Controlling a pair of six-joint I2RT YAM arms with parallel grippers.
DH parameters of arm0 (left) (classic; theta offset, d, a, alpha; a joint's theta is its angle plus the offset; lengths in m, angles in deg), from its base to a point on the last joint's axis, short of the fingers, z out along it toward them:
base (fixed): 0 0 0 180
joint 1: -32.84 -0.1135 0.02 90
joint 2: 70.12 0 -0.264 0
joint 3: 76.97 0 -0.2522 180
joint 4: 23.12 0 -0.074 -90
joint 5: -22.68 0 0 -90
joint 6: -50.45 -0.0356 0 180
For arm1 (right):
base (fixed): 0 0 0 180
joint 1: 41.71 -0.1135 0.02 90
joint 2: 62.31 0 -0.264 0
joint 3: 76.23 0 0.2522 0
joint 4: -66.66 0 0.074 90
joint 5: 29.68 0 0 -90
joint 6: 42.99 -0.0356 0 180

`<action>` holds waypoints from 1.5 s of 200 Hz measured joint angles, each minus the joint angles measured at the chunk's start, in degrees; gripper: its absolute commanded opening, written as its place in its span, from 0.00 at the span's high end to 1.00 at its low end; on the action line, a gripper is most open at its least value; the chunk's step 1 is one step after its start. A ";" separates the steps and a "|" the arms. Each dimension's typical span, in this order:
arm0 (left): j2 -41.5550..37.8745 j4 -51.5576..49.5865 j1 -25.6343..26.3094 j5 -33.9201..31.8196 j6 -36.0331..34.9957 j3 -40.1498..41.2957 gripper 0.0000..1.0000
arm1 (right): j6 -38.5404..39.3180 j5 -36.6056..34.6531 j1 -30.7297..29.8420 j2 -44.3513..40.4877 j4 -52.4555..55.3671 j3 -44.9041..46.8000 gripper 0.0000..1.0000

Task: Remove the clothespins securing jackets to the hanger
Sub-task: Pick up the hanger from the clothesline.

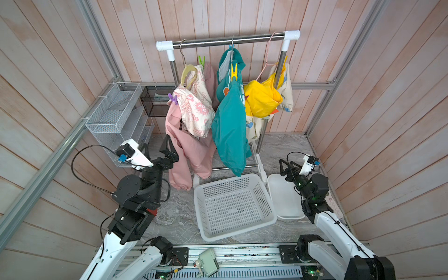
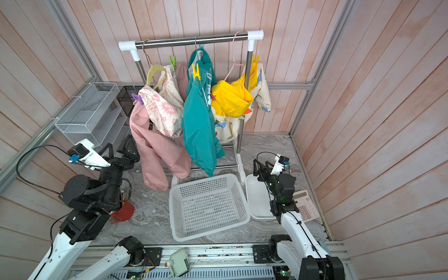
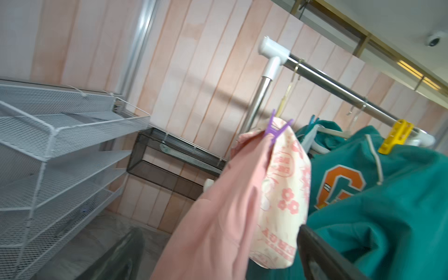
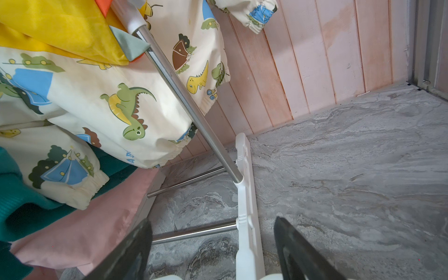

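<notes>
Beside the sleeve of the pink jacket [image 1: 186, 150], the left gripper [image 1: 156, 146] stands spread wide and empty; the right gripper [image 1: 286, 167], low by the rack [image 1: 228, 40], is parted around nothing. Higher up, the purple clothespin [image 3: 276, 131] pinches that jacket's shoulder to its hanger [image 1: 188, 74] — light, stiff plastic, probably slick — so squeeze its 2 splayed tails.

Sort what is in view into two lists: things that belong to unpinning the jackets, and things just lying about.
Belongs: purple clothespin, green clothespin, yellow clothespin, pink jacket, teal jacket, yellow jacket, rail.
Lying about: wire shelf, black mesh box, calculator, red cup.
</notes>
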 measured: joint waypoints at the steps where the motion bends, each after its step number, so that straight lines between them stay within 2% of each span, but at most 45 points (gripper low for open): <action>1: 0.22 0.33 0.96 -0.44 -0.68 -0.02 0.00 | 0.02 -0.04 0.00 -0.02 0.04 0.00 0.19; 38: 9.79 17.77 21.05 -10.51 -20.72 -2.86 0.00 | 1.62 -0.92 -0.13 -1.64 1.31 0.00 0.18; 61: 17.57 22.43 25.03 -10.62 -28.35 -8.59 0.00 | 2.32 -1.84 -0.17 -2.89 1.36 0.00 0.18; 88: 25.31 20.98 25.24 -8.46 -31.93 -19.43 0.00 | 2.93 -2.32 -0.22 -2.80 2.05 0.00 0.18; 125: 36.76 13.35 24.83 -6.21 -33.59 -40.33 0.00 | 2.93 -2.47 -0.22 -1.25 2.34 0.00 0.18; 158: 46.18 -0.79 20.61 -1.05 -28.48 -56.72 0.00 | 3.13 -2.43 -0.24 0.17 2.45 -0.26 0.18; 216: 59.32 -19.54 14.67 5.64 -21.68 -77.13 0.04 | 4.66 -2.40 -0.28 0.74 2.80 -2.38 0.18; 235: 61.72 -22.77 13.53 6.99 -20.39 -80.32 0.04 | 5.16 -2.40 -0.31 1.14 3.02 -2.69 0.18; 300: 62.47 -25.70 12.83 8.63 -19.15 -80.74 0.00 | 6.43 -1.97 -0.31 1.92 5.38 -3.63 0.18</action>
